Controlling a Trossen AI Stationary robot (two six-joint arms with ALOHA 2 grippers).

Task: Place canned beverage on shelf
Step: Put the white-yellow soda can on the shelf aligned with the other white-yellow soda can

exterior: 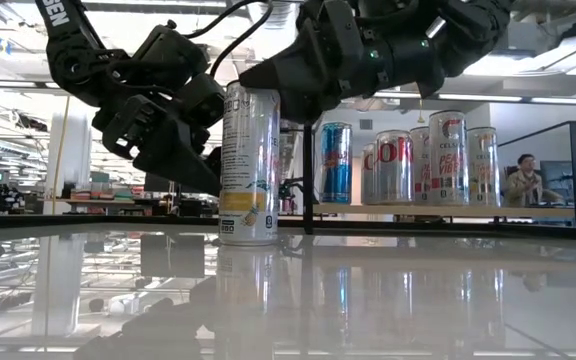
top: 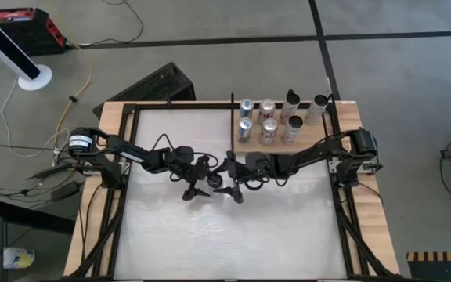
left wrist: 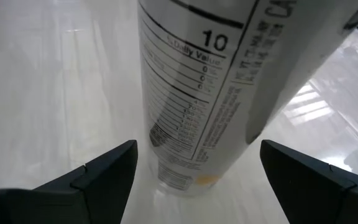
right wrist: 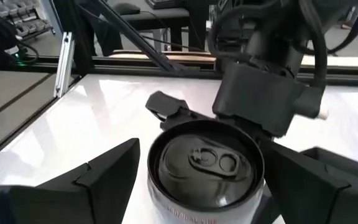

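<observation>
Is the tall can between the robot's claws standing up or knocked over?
Standing up. The can sits on its base on the white table, its closed top facing upward.

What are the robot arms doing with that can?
A tall can stands upright on the white table, in the middle. Both grippers are at it with open fingers: the left gripper low beside it, the right gripper above its top. Neither grips it yet. Other cans already stand on the shelf at the table's back right.

A tall white can stands upright mid-table; the tan, black-railed shelf holds other cans.
</observation>
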